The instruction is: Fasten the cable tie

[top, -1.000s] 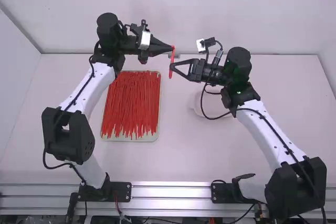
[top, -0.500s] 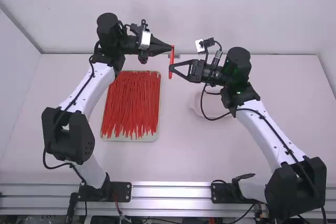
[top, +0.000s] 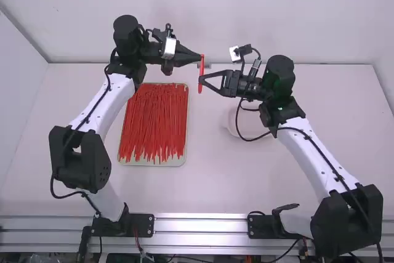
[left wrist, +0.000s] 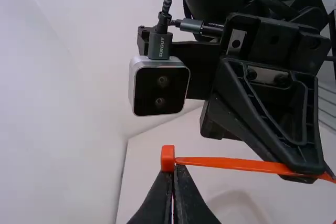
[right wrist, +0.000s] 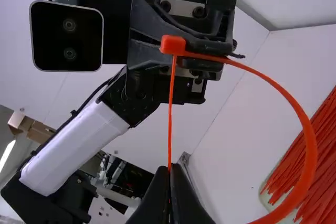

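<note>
A red cable tie (top: 200, 85) hangs in the air between both grippers, above the far end of the tray. My left gripper (top: 201, 58) is shut on the tie just below its square head (left wrist: 167, 158). My right gripper (top: 201, 81), just in front of and below the left one, is shut on the thin tail (right wrist: 170, 119). In the right wrist view the strap (right wrist: 302, 124) bows out in a wide loop from the head (right wrist: 172, 44) and the tail runs straight from the head into my right gripper (right wrist: 170, 170). In the left wrist view my left gripper (left wrist: 173, 169) has its fingers pressed together.
A tan tray (top: 182, 160) on the table's left half holds a great many loose red cable ties (top: 154, 124). A white object (top: 234, 124) lies under the right arm's forearm. White walls close off the back and sides of the table.
Both arms have barely moved. The stretch of tie between the two grippers looks the same as a second ago.
</note>
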